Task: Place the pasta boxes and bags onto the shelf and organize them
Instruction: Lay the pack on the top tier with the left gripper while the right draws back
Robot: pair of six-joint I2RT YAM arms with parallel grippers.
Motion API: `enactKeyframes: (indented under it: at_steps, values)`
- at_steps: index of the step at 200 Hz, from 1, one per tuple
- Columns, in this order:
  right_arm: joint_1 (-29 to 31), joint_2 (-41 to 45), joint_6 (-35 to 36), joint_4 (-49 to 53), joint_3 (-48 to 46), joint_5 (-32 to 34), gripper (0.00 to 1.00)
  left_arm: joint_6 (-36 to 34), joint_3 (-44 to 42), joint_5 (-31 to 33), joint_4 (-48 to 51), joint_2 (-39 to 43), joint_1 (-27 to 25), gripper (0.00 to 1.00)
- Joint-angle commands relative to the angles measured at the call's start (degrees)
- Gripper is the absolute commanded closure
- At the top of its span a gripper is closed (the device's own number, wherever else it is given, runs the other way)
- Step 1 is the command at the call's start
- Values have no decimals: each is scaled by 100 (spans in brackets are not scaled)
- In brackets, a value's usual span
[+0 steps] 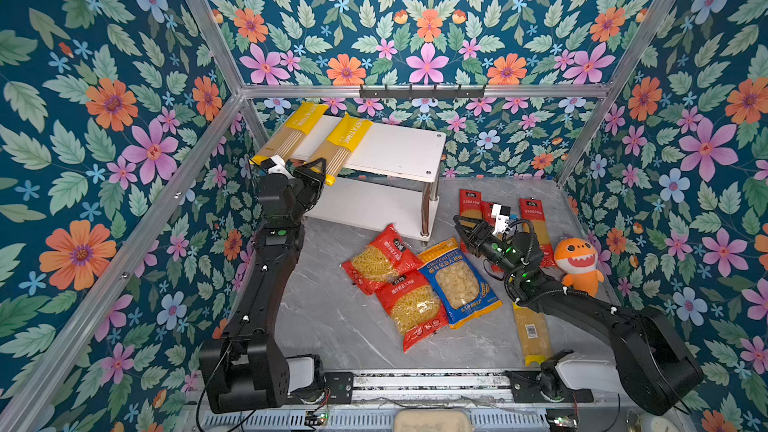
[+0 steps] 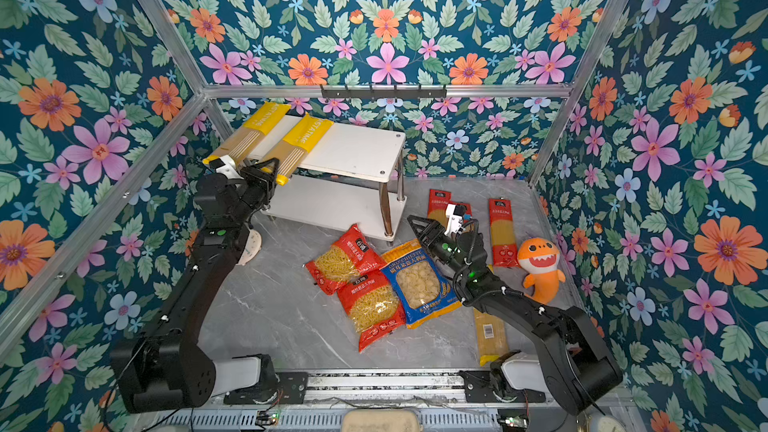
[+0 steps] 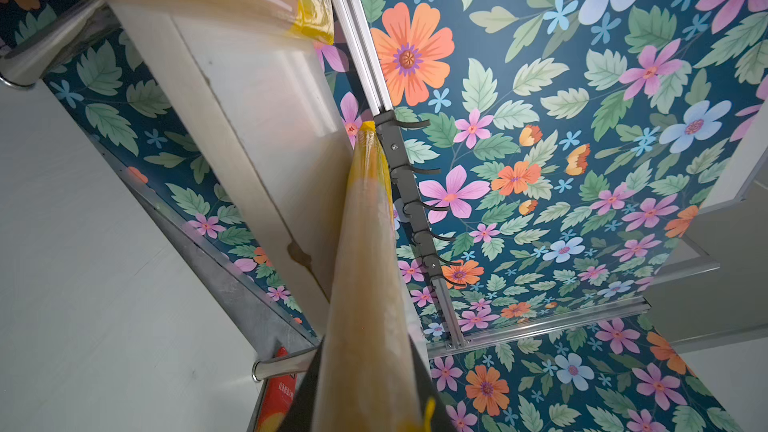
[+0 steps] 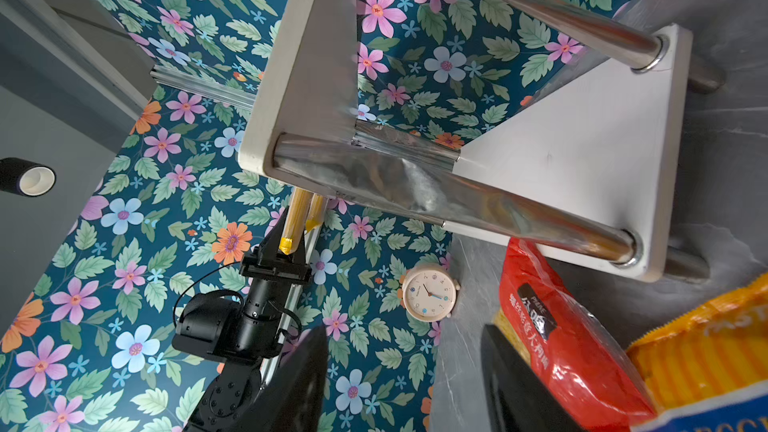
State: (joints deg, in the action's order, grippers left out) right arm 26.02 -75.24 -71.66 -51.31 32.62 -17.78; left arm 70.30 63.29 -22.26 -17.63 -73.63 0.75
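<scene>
The jaws of the left gripper (image 1: 316, 168) are closed on the near end of a yellow spaghetti pack (image 1: 343, 145). That pack lies on the top board of the shelf (image 1: 395, 147), just beside another yellow pack (image 1: 291, 130). The right gripper (image 1: 459, 228) has its jaws apart and holds nothing. It hangs above the table (image 1: 324, 317), near a red bag (image 1: 384, 257) and a blue bag (image 1: 459, 284).

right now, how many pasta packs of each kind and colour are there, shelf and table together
long yellow spaghetti packs: 3
long red spaghetti packs: 3
red short-pasta bags: 2
blue-orange orecchiette bag: 1
total: 9
</scene>
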Motion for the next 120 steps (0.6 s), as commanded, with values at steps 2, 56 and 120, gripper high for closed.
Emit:
enactKeyframes:
  at_steps: [2, 56, 120]
  values:
    - [2, -153, -215, -564, 67, -122, 41, 61, -55, -68, -424, 108, 29, 72]
    - [0, -482, -329, -880, 174, -235, 41, 391, -654, -196, -878, 640, 277, 35]
    - [2, -876, -486, -1297, 156, -278, 41, 703, -1601, -239, -1242, 1205, 295, 35]
